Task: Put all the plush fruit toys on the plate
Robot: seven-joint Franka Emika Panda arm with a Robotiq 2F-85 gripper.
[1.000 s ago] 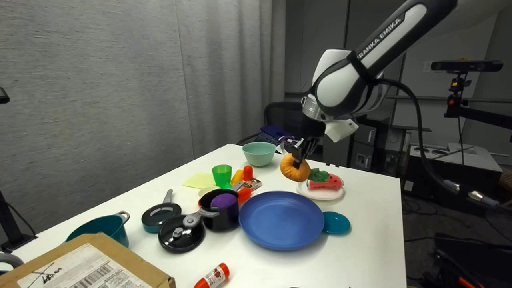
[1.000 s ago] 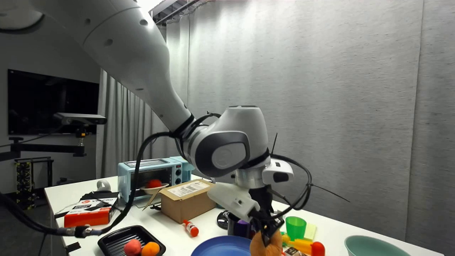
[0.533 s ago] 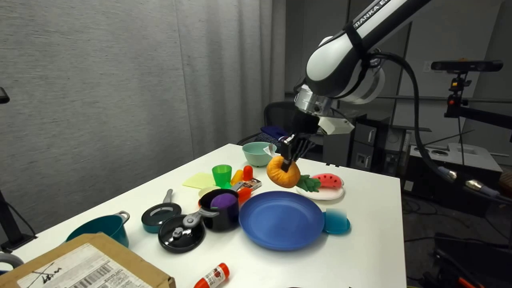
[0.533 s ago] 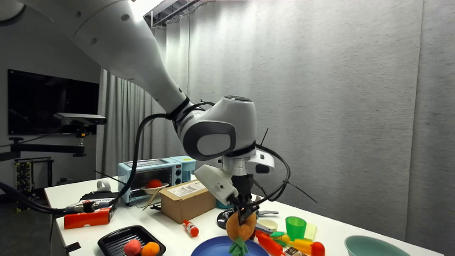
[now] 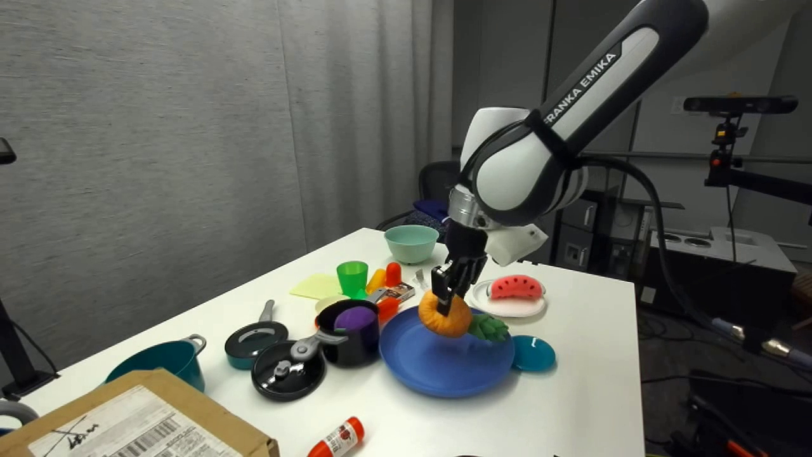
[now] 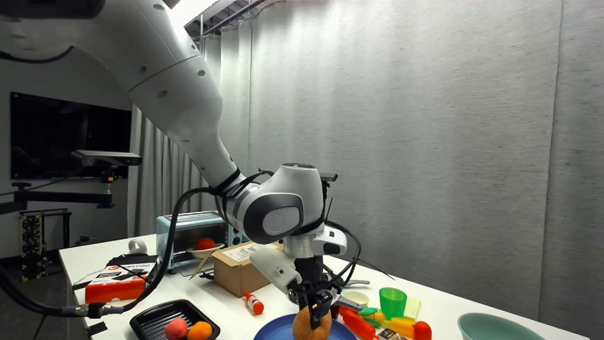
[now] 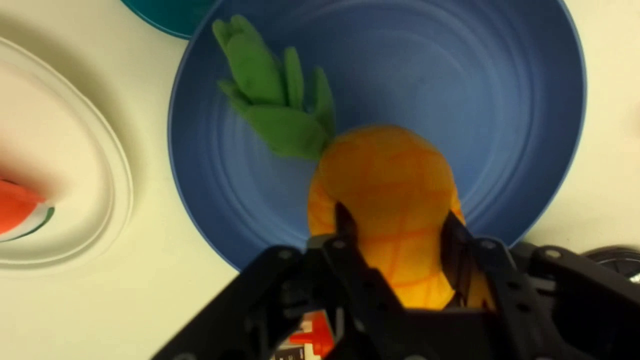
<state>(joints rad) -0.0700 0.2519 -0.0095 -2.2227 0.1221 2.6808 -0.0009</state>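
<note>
An orange plush fruit (image 5: 458, 324) with green leaves is being let go by my gripper (image 5: 443, 306) low over the large blue plate (image 5: 431, 377). In the wrist view my gripper (image 7: 397, 220) is opening around the orange plush (image 7: 390, 170), a finger on each side, with its leaves over the plate (image 7: 500, 100). I cannot tell whether it touches the plate. A red watermelon slice (image 5: 517, 287) lies on a small white dish (image 5: 501, 311) behind the plate. In an exterior view a pinkish-red fruit (image 6: 176, 328) and a small orange fruit (image 6: 199, 330) sit in a black tray (image 6: 155, 315).
A teal lid (image 5: 534, 353) lies against the plate's side. A black pot (image 5: 355, 355) with a purple thing inside stands beside the plate. A green cup (image 5: 352, 278), a pale green bowl (image 5: 411, 244), a cardboard box (image 5: 127, 419) and a toaster oven (image 6: 165, 245) stand around.
My gripper, now opening around the orange plush, has moved from near the white dish to over the blue plate and lowered. The watermelon slice on the white dish has come into full view.
</note>
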